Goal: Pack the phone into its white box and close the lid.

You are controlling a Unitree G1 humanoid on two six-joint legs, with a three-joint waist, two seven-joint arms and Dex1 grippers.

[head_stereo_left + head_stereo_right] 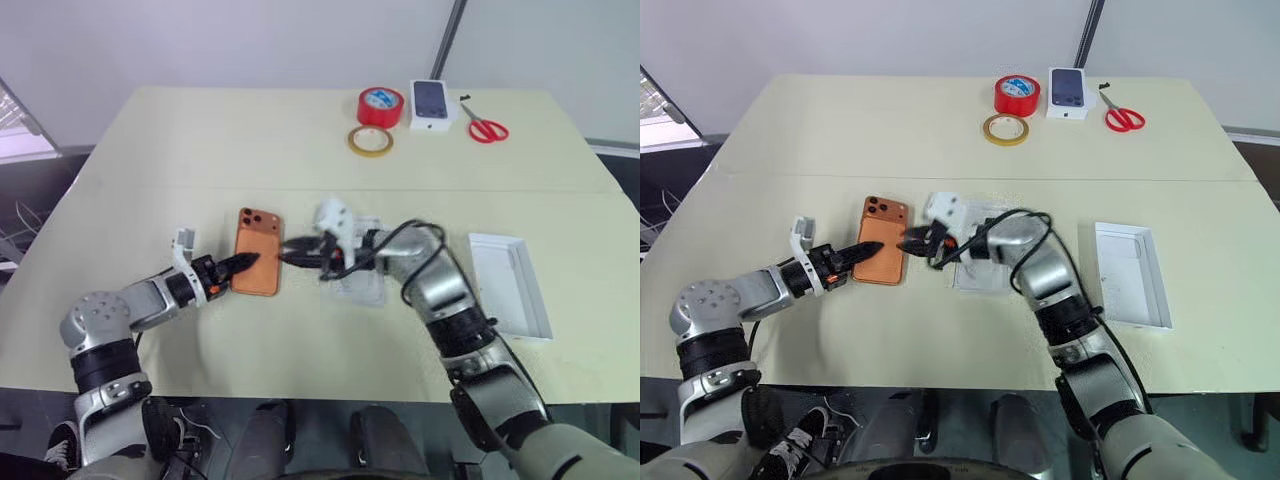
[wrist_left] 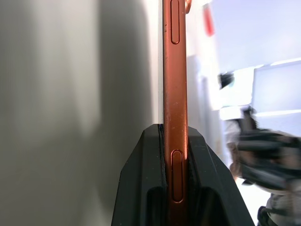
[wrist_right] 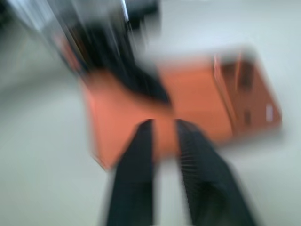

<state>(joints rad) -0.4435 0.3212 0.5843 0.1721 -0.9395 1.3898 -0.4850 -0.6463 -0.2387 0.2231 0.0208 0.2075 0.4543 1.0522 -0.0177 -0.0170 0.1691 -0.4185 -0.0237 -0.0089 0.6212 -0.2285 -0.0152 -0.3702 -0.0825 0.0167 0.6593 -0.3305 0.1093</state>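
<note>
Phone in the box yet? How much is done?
Not yet. The left gripper has its jaws shut on the phone, held over the table. The right gripper has its jaws apart beside it. A white box part lies open on the right. Putting the phone inside and closing the lid are left.

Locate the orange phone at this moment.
The phone is at the table's middle, clamped by the left gripper, with the right gripper just off its other edge.

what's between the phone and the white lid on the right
The right gripper and its arm reach across that stretch from the lid to the phone, over a white piece under the arm; head views show it.
</note>
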